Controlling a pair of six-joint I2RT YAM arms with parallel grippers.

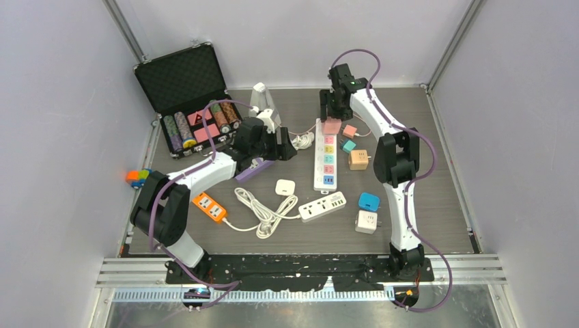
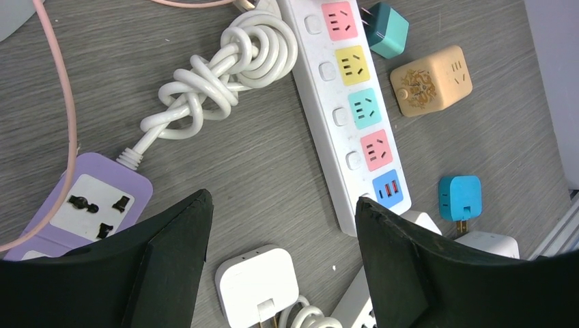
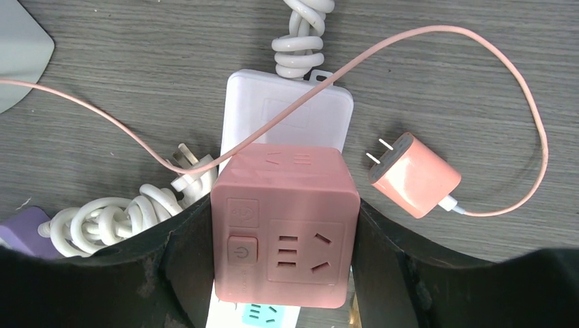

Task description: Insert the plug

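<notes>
- right gripper (image 3: 283, 229) clamped on the pink cube adapter (image 3: 287, 198), one finger on each side face. Side grip leaves the cube's top sockets and underside clear, likely so the prongs can go straight down.
- cube is over the far end of the white power strip (image 2: 362, 108), covering a far socket; the next socket shows just past the cube's near edge. Prongs hidden, cannot tell if they are seated or only lined up.
- right arm: reaches from the near right base to the far middle of the table, elbow raised, wrist bent down so the fingers point at the strip.
- left gripper (image 2: 281, 205) jaws apart, nothing between them, hanging above bare table between the purple socket strip (image 2: 95, 205) and the near end of the white strip. Looks placed to steady the strip if needed; not touching it.
- left arm: stretched low from the near left base towards the middle, wrist looking down.
- pink charger (image 3: 413, 174) lies loose just right of the cube, not touching it.
</notes>
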